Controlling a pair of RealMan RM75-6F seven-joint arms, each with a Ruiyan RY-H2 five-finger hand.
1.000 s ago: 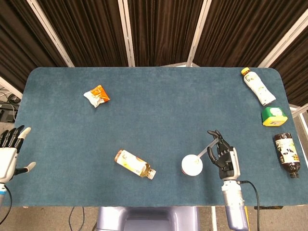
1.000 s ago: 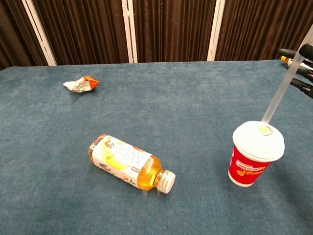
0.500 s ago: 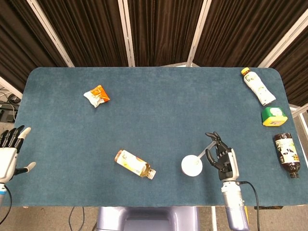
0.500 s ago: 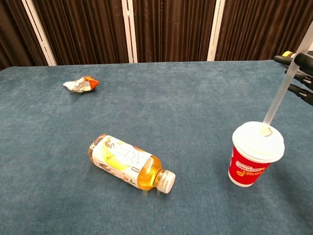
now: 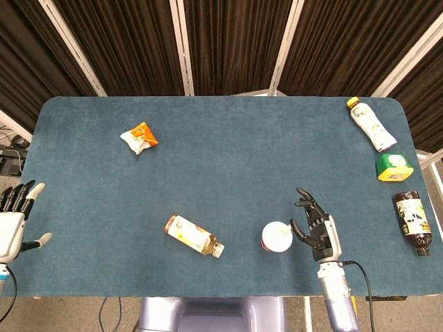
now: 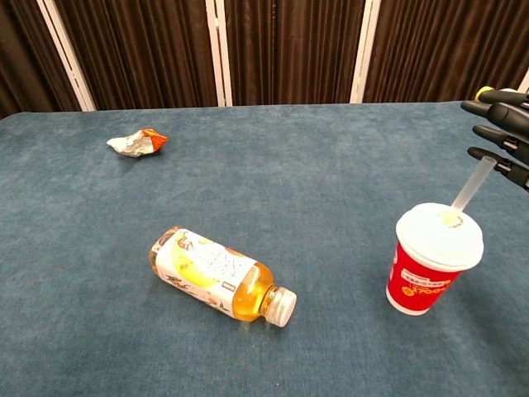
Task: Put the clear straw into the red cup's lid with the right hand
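Observation:
The red cup (image 6: 421, 285) with its white lid (image 6: 440, 231) stands near the table's front edge, right of centre. The clear straw (image 6: 469, 188) is stuck in the lid's hole and leans up to the right, with only a short length showing. My right hand (image 6: 502, 132) hovers just right of the cup (image 5: 277, 236). Its lowest finger meets the straw's top end and its other fingers are spread. In the head view the right hand (image 5: 315, 225) sits close beside the lid. My left hand (image 5: 12, 218) hangs off the table's left edge, fingers apart, holding nothing.
A juice bottle (image 5: 194, 236) lies on its side left of the cup. A crumpled snack packet (image 5: 139, 137) sits at the back left. Along the right edge lie a pale bottle (image 5: 372, 124), a green tin (image 5: 394, 167) and a dark bottle (image 5: 413, 213).
The straw has slid much deeper into the lid and leans a little more to the right. My right hand came down and toward the cup with it. The left hand stayed still.

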